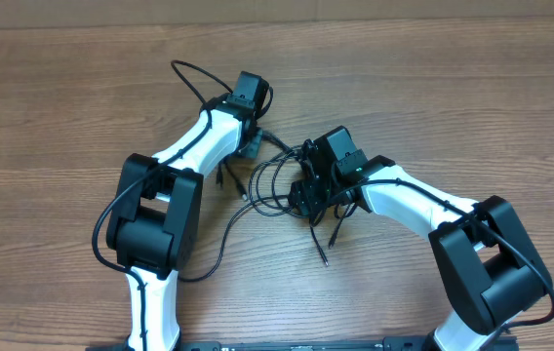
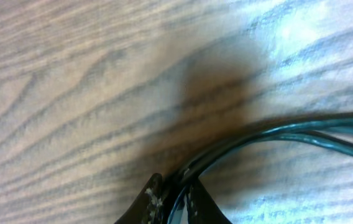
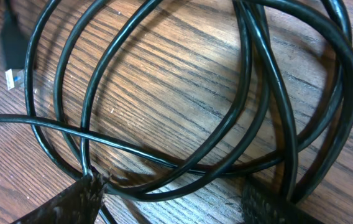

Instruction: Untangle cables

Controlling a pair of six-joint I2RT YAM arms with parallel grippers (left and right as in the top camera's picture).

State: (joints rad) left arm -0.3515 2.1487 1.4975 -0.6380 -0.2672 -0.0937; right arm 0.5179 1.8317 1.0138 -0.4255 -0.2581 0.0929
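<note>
Left end effector (image 2: 175,200) is gripping black cables (image 2: 288,129) between its fingertips. The cables are lying mid-bench (image 1: 53,88), looped between both arms. Right end effector (image 3: 173,202) is standing open, straddling several loops, with a silvery-tipped plug (image 3: 13,50) lying nearby.

Overhead straight down on whole table (image 1: 53,88), wrist cameras close, angled down at cables (image 3: 249,56)
</note>
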